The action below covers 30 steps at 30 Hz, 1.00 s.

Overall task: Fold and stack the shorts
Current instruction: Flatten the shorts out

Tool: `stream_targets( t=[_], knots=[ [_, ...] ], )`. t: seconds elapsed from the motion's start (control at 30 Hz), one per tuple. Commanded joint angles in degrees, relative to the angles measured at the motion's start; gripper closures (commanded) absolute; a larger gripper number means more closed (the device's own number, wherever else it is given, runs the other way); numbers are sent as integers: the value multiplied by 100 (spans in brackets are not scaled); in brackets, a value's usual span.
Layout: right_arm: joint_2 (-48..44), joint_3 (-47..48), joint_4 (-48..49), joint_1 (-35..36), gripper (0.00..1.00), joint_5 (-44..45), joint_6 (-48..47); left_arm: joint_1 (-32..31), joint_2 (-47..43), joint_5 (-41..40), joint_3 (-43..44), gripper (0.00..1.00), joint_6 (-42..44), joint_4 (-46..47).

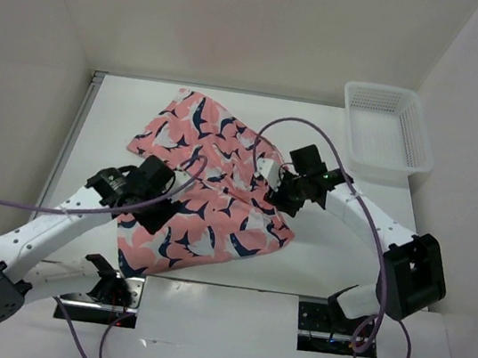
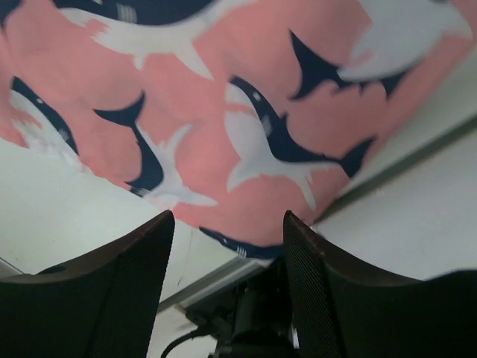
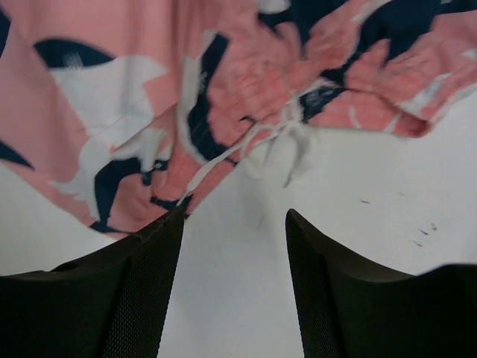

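Shorts: soft salmon-pink fabric shorts with navy-and-white whale print (image 1: 206,188) lie spread out wide on the white table (image 1: 345,249), between both arms. Cloth looks rumpled, with a crease line across the middle, so I'd call it part-folded at best. Can't tell how many layers.

Left gripper (image 2: 227,224): jaws apart, nothing between them, sitting over the near-left edge of the fabric. Right gripper (image 3: 235,216): jaws apart too, bare table in the gap, just off the waistband end where the thin white drawstring (image 3: 246,145) trails out. Neither is holding cloth.

White perforated plastic basket (image 1: 383,167) sits at the far right corner, well apart from the shorts.

Step, as I read it: the fold is in hand, between grasps. Next move needs each gripper pinching an edge or corner on its own side, ideally a single clean hem rather than a bunch. Then lift together and lay the cloth over evenly. The drawstring is a snag risk on the right.
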Motion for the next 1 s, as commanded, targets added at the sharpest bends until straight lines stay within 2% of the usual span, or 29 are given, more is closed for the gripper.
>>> stream_targets(
  t=[0.0,0.13,0.23,0.33,0.37,0.53,0.57,0.7,0.8,0.83,0.97],
  knots=[
    [-543,-566,200,417,37,340,-635,-520,-107,147,-129,32,10,-965],
    [-992,-1111,200,778,37,402,-750,-767,427,290,-410,21,10,-1021],
    [-1124,-1252,427,831,36,517,-444,-768,631,448,-612,14,10,-925],
    [-1177,-1375,752,831,36,753,-136,-838,631,414,-955,13,10,-643],
    [-1229,-1376,754,831,36,754,-135,-838,579,352,-1008,13,10,-121],
    [-1282,-1543,815,831,36,815,5,-891,1149,755,-781,13,10,-10],
    [-1282,-1543,815,831,36,816,5,-969,1237,817,-780,9,10,42],
    [-1282,-1596,868,831,36,921,5,-1303,1738,905,-832,9,10,542],
    [-1282,-1596,929,831,36,921,5,-1304,1862,967,-885,17,10,667],
    [-1282,-1596,929,831,36,921,5,-1304,1862,897,-885,29,10,737],
    [-1229,-1596,1070,708,36,921,58,-1304,1922,774,-938,55,10,878]
  ],
)
